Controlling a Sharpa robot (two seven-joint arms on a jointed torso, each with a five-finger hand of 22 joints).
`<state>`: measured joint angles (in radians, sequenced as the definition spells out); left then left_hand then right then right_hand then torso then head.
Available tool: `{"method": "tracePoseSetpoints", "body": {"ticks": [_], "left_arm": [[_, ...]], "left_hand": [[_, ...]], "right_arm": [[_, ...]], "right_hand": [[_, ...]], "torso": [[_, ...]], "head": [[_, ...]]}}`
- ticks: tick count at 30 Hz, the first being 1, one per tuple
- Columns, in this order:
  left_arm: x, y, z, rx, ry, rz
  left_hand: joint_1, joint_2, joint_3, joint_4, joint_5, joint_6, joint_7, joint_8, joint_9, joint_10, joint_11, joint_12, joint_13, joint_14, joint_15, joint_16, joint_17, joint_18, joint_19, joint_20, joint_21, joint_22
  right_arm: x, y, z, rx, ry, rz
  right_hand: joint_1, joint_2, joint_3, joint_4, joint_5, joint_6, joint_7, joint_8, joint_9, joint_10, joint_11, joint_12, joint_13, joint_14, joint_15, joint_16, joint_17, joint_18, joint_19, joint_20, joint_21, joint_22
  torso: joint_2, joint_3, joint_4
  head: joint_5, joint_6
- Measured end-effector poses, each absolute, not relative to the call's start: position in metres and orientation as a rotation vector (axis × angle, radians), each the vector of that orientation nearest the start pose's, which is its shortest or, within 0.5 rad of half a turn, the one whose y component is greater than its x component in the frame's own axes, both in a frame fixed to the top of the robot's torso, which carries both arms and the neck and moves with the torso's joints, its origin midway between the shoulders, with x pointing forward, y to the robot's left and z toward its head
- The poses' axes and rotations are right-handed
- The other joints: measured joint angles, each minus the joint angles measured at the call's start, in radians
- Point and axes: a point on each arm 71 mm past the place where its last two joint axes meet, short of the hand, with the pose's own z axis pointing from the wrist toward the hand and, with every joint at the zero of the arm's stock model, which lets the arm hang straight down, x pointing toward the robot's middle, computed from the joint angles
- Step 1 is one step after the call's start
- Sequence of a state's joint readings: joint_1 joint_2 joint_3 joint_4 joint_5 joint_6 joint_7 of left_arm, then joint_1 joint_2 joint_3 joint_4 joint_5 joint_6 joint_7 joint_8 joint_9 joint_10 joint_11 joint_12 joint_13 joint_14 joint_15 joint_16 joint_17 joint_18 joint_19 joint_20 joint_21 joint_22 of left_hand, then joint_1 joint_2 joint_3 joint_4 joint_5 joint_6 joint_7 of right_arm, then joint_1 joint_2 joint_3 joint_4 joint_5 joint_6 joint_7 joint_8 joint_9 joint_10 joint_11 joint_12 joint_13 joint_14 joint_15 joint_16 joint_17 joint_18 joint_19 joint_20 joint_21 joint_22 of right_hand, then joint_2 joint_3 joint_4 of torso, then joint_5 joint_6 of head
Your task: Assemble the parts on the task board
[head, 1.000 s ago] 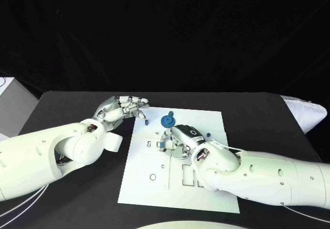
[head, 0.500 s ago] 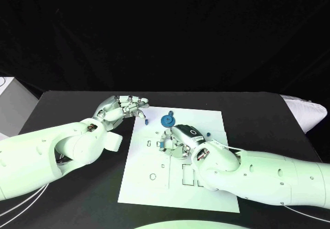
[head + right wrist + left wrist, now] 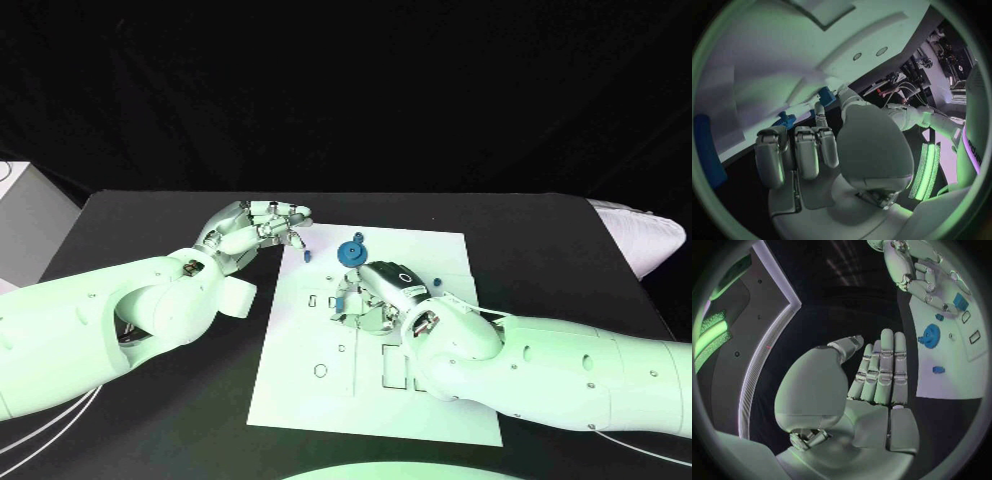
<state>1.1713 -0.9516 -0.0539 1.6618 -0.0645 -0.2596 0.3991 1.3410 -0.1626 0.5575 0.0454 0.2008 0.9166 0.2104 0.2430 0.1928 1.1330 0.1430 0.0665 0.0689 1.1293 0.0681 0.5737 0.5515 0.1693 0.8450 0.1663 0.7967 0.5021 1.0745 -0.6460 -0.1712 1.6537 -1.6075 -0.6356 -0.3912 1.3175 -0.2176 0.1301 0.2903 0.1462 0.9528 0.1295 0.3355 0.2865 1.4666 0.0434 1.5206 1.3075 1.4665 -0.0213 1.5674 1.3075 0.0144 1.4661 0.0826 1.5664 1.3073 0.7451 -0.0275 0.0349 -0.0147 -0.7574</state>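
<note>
Left hand [image 3: 260, 225] was flat, fingers straight, empty. Right hand [image 3: 378, 290] curled over matte white board [image 3: 433, 255]; grip unclear. Round blue disc [image 3: 352, 252] sat nearby.

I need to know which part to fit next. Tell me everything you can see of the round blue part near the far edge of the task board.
The round blue part is a disc, plastic by its look, with a small pale hub in its middle. In the left wrist view a stub sticks out from its rim. It sits on the white task board near the far edge, apart from both hands: the left hand is off the board's corner, the right hand lower on the board. Whether it is seated on a peg cannot be told.
</note>
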Motion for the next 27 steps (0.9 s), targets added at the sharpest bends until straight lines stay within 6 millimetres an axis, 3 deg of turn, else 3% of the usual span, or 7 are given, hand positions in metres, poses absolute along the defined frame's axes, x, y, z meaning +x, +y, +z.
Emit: {"method": "tracePoseSetpoints", "body": {"ticks": [6, 14, 19, 21, 23, 25, 27], "left_arm": [[0.454, 0.217, -0.184, -1.056, 1.497, -1.603], [0.457, 0.22, -0.186, -1.052, 1.507, -1.581], [0.46, 0.22, -0.191, -1.029, 1.58, -1.519], [0.461, 0.219, -0.194, -1.007, 1.63, -1.474], [0.463, 0.218, -0.195, -0.987, 1.667, -1.437], [0.467, 0.218, -0.195, -0.953, 1.714, -1.382], [0.471, 0.217, -0.194, -0.918, 1.754, -1.331]], "left_hand": [[0.0, 0.0, 0.0, 0.0, 0.0, 0.0, 0.0, 0.0, 0.001, 0.0, 0.0, 0.0, 0.0, 0.0, 0.0, 0.0, 0.001, 0.0, 0.0, 0.0, 0.0, 0.0], [-0.017, -0.013, -0.009, 0.009, 0.0, -0.013, -0.002, -0.012, 0.001, 0.02, -0.009, 0.008, 0.007, 0.025, -0.005, 0.039, 0.017, 0.0, 0.001, -0.001, 0.016, 0.005], [-0.093, -0.045, -0.075, 0.075, -0.004, -0.042, -0.016, -0.025, 0.001, 0.062, -0.025, 0.078, 0.044, 0.078, -0.021, 0.167, 0.088, 0.0, 0.051, -0.012, 0.038, 0.008], [-0.096, -0.047, -0.12, 0.102, -0.004, 0.0, -0.036, 0.03, 0.031, 0.088, -0.046, 0.181, 0.11, 0.143, -0.04, 0.332, 0.211, 0.0, 0.102, -0.032, 0.09, 0.033], [-0.095, -0.046, -0.148, 0.114, -0.004, 0.021, -0.05, 0.086, 0.065, 0.075, -0.059, 0.263, 0.167, 0.19, -0.053, 0.468, 0.333, 0.0, 0.124, -0.045, 0.127, 0.053], [-0.087, -0.038, -0.178, 0.137, -0.004, 0.001, -0.06, 0.154, 0.114, 0.025, -0.069, 0.38, 0.251, 0.226, -0.062, 0.587, 0.447, 0.0, 0.134, -0.053, 0.172, 0.084], [-0.083, -0.035, -0.207, 0.188, -0.003, -0.045, -0.068, 0.245, 0.178, -0.04, -0.076, 0.533, 0.357, 0.262, -0.066, 0.68, 0.542, 0.0, 0.178, -0.059, 0.253, 0.176]], "right_arm": [[0.403, -0.086, -0.248, -0.068, 1.601, 0.758], [0.398, -0.091, -0.241, -0.055, 1.577, 0.784], [0.409, -0.098, -0.223, -0.043, 1.552, 0.842], [0.418, -0.104, -0.213, -0.017, 1.552, 0.876], [0.425, -0.111, -0.206, 0.007, 1.561, 0.899], [0.436, -0.121, -0.197, 0.045, 1.582, 0.926], [0.445, -0.13, -0.19, 0.08, 1.603, 0.948]], "right_hand": [[-0.036, 0.018, -0.137, 0.004, -0.032, -0.031, 0.01, 0.0, -0.006, -0.001, 0.013, -0.024, 0.0, 0.0, 0.007, 0.0, 0.0, 0.0, 0.002, 0.005, -0.002, 0.001], [-0.039, 0.02, -0.165, 0.005, -0.024, -0.052, 0.016, 0.0, -0.012, -0.001, 0.013, -0.024, 0.0, 0.0, 0.007, 0.0, 0.0, 0.0, -0.002, 0.009, -0.008, 0.001], [-0.003, 0.056, -0.161, 0.002, -0.002, -0.063, 0.02, -0.005, -0.016, -0.001, 0.02, -0.028, 0.0, 0.0, 0.014, 0.0, 0.0, 0.0, 0.001, 0.013, -0.046, 0.001], [0.027, 0.085, -0.139, -0.003, 0.023, -0.067, 0.025, -0.005, -0.018, 0.0, 0.021, -0.035, 0.0, 0.0, 0.014, 0.0, 0.0, 0.0, -0.002, 0.016, -0.072, 0.001], [0.05, 0.097, -0.126, -0.005, 0.03, -0.069, 0.027, -0.005, -0.019, 0.003, 0.024, -0.042, 0.0, 0.0, 0.014, 0.0, 0.0, 0.0, -0.002, 0.016, -0.085, 0.001], [0.061, 0.103, -0.117, -0.006, 0.03, -0.069, 0.027, -0.005, -0.019, 0.003, 0.024, -0.047, 0.0, 0.0, 0.014, 0.0, 0.0, 0.0, -0.002, 0.016, -0.095, 0.001], [0.074, 0.105, -0.115, -0.009, 0.039, -0.069, 0.027, -0.002, -0.017, 0.003, 0.024, -0.051, 0.0, 0.0, 0.014, 0.0, 0.0, 0.0, -0.002, 0.016, -0.098, 0.001]], "torso": [[0.0, -0.0001, -0.0001], [-0.003, 0.0009, 0.0003], [-0.01, 0.0014, 0.0005], [-0.014, 0.0026, 0.001], [-0.018, 0.0038, 0.0018], [-0.023, 0.0055, 0.0032], [-0.028, 0.0071, 0.0046]], "head": [[0.0, 0.002], [0.002, 0.005], [0.003, 0.009], [0.002, 0.009], [0.003, 0.008], [0.005, 0.006], [0.007, 0.004]]}}
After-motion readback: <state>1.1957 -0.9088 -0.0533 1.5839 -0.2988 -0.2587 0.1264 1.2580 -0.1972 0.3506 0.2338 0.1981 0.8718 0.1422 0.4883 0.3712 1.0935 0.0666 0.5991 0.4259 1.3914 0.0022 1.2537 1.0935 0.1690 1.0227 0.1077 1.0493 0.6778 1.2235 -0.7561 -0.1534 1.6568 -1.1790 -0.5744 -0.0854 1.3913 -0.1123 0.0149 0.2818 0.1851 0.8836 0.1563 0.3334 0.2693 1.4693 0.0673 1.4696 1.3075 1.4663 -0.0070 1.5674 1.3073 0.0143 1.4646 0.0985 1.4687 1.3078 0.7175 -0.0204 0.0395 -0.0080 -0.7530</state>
